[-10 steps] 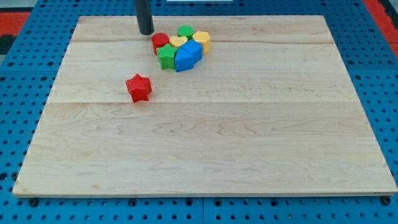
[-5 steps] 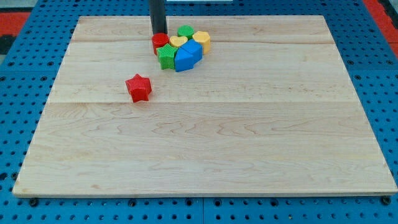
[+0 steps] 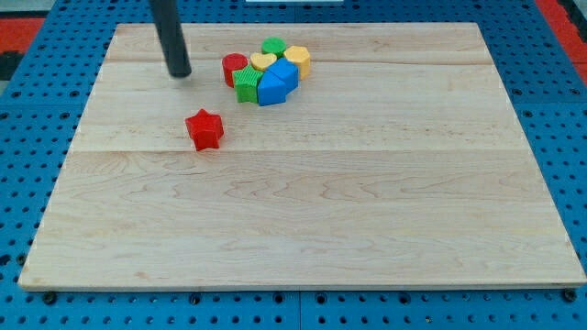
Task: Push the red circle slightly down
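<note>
The red circle (image 3: 235,67) sits at the left end of a tight cluster near the view's top, touching a green star (image 3: 245,84) and a yellow heart (image 3: 262,62). My tip (image 3: 180,73) is on the board to the left of the red circle, apart from it by a clear gap, and above the lone red star (image 3: 204,129).
The cluster also holds a blue block (image 3: 278,82), a green block (image 3: 273,46) and a yellow block (image 3: 298,60). The wooden board (image 3: 303,211) lies on a blue pegboard; red surfaces show at the top corners.
My tip went from upper left of the red circle to just above it, then swung left and slightly down, away from it. The red circle has barely shifted.
</note>
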{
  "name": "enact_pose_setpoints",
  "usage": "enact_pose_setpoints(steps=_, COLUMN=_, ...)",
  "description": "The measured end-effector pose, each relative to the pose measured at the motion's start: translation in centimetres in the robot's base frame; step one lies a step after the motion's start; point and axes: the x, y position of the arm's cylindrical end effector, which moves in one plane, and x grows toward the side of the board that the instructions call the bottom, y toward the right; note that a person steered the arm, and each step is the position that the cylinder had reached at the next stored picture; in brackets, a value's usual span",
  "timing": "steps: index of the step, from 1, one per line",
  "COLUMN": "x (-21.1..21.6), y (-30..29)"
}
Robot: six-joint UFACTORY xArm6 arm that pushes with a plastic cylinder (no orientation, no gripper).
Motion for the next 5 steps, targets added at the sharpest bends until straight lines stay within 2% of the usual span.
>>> enact_pose_setpoints(steps=1, x=9.1, y=-0.6)
enact_pose_setpoints(steps=2, x=12.5, y=0.1)
enact_pose_setpoints(steps=3, x=11.7, y=5.8)
enact_pose_setpoints(steps=4, x=11.1, y=5.0)
enact_pose_setpoints(steps=5, x=8.2, y=6.5)
